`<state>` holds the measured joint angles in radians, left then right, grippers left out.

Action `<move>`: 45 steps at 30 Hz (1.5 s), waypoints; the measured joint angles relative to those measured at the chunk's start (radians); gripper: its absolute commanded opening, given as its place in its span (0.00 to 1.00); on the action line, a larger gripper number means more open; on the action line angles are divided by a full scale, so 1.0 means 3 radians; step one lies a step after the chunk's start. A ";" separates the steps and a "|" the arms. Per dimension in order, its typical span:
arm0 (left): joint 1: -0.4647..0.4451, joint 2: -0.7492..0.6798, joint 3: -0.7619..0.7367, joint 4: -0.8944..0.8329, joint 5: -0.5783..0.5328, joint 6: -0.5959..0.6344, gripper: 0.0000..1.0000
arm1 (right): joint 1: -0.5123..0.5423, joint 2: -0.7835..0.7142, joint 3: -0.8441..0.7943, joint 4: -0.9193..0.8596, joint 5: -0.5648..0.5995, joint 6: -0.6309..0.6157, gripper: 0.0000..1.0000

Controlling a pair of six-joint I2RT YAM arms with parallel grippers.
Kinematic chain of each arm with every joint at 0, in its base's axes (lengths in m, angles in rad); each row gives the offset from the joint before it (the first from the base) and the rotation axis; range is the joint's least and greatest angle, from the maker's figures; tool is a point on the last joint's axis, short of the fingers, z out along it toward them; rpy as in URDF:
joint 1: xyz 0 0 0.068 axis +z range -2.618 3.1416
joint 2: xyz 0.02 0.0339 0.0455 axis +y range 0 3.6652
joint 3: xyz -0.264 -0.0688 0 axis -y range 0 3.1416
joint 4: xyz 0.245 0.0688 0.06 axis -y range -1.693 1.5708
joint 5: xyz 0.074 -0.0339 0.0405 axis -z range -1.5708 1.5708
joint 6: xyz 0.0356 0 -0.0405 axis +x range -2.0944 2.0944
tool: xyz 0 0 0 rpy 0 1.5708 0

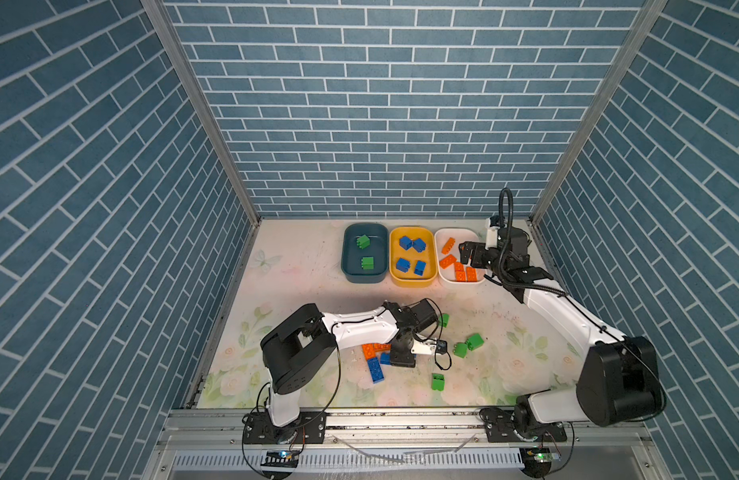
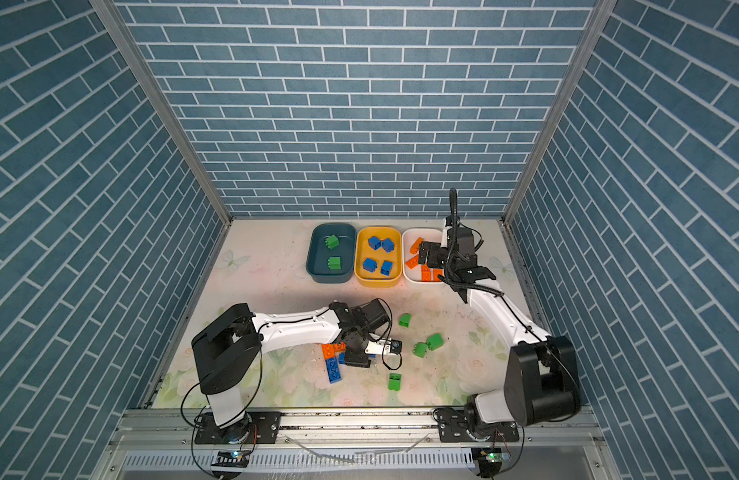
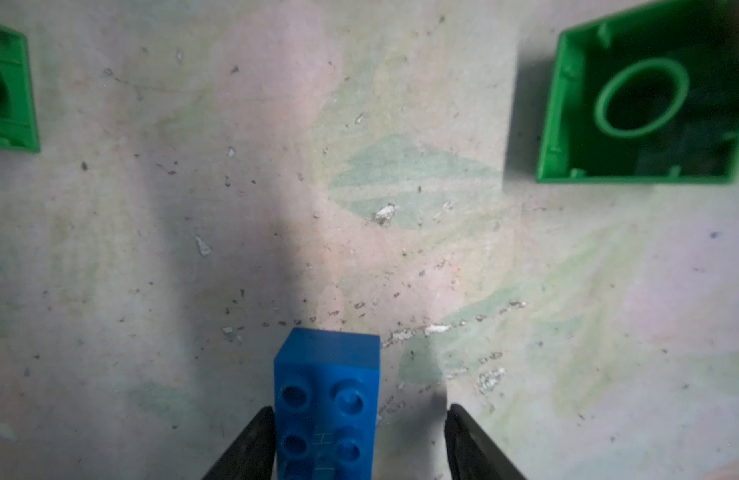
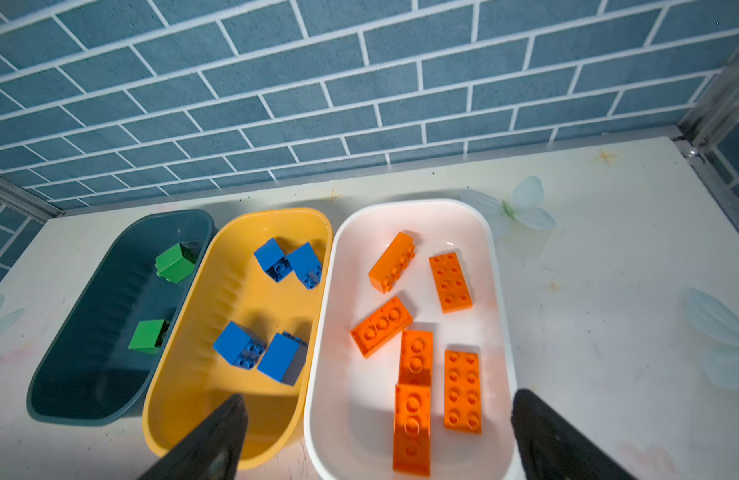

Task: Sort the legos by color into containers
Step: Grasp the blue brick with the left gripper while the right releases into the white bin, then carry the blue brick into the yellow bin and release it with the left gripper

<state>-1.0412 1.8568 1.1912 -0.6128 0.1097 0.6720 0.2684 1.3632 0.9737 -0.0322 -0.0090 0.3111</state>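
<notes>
Along the worktop's (image 1: 297, 270) far edge we log teal tub (image 4: 89, 374) with two green legos (image 4: 174, 262), yellow tub (image 4: 193, 395) with four blue legos (image 4: 239, 345), white tub (image 4: 359, 415) with six orange legos (image 4: 461, 390); right gripper (image 4: 378, 397) gapes empty above it, left gripper (image 3: 359, 409) part-open astride a blue brick (image 3: 326, 399) toward the front edge.

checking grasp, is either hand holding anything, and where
Nothing is held. The left hand straddles a blue brick, one finger clear of it; the right hand is empty.

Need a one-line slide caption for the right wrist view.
Open right gripper over white tub of orange bricks; blue bricks in yellow tub, green bricks in teal tub alongside.
</notes>
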 measured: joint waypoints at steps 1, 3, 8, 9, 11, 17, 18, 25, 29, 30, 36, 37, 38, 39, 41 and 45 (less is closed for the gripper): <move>0.0000 0.0024 0.0014 0.0001 0.0000 0.0006 0.65 | 0.0000 -0.0109 -0.0116 0.0004 0.0022 0.0020 0.99; 0.0000 0.0065 0.0042 -0.0005 0.0006 0.0020 0.64 | 0.0000 -0.0285 -0.0303 -0.0006 0.0061 0.0027 0.99; 0.0000 0.0144 0.0141 0.0011 0.0024 0.0047 0.62 | 0.0000 -0.0535 -0.0584 -0.0072 0.0158 0.0061 0.99; 0.0000 0.0153 0.0150 0.0009 0.0024 0.0052 0.62 | 0.0000 -0.0562 -0.0613 -0.0090 0.0173 0.0065 0.99; 0.0000 0.0172 0.0172 -0.0008 0.0033 0.0061 0.59 | -0.0001 -0.0615 -0.0668 -0.0118 0.0212 0.0079 0.99; 0.0003 0.0264 0.0290 -0.0010 0.0052 0.0070 0.45 | 0.0000 -0.0655 -0.0706 -0.0155 0.0343 0.0084 0.99; 0.0003 0.0276 0.0305 -0.0009 0.0052 0.0072 0.43 | -0.0001 -0.0655 -0.0706 -0.0156 0.0356 0.0084 0.99; 0.0008 0.0273 0.0308 0.0006 0.0047 0.0071 0.30 | 0.0000 -0.0654 -0.0706 -0.0201 0.0406 0.0086 0.99; 0.0051 0.0223 0.0235 0.0069 0.0051 0.0050 0.28 | -0.0001 -0.0654 -0.0706 -0.0206 0.0409 0.0112 0.99; 0.0067 0.0210 0.0221 0.0074 0.0050 0.0042 0.27 | -0.0001 -0.0654 -0.0706 -0.0206 0.0409 0.0113 0.99; 0.0231 0.0004 0.0114 0.0216 0.0103 -0.0135 0.25 | -0.0001 -0.0654 -0.0706 -0.0206 0.0404 0.0170 0.98; 0.0268 -0.0055 0.0114 0.0266 0.0142 -0.0187 0.25 | 0.0000 -0.0652 -0.0706 -0.0206 0.0398 0.0172 0.98; 0.0304 -0.0111 0.0117 0.0314 0.0187 -0.0242 0.24 | -0.0001 -0.0651 -0.0706 -0.0205 0.0379 0.0172 0.98; 0.0360 -0.0169 0.0131 0.0370 0.0251 -0.0324 0.24 | -0.0001 -0.0650 -0.0706 -0.0205 0.0351 0.0172 0.98; 0.0483 -0.0245 0.0174 0.0491 0.0350 -0.0500 0.23 | 0.0000 -0.0643 -0.0702 -0.0205 0.0276 0.0172 0.98; 0.0759 -0.0308 0.0217 0.0891 0.0407 -0.0942 0.21 | 0.0000 -0.0581 -0.0699 -0.0196 0.0118 0.0173 0.98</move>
<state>-0.8135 1.7645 1.2564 -0.3454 0.2317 0.3893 0.2684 1.1889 0.7639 -0.0910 0.0265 0.3630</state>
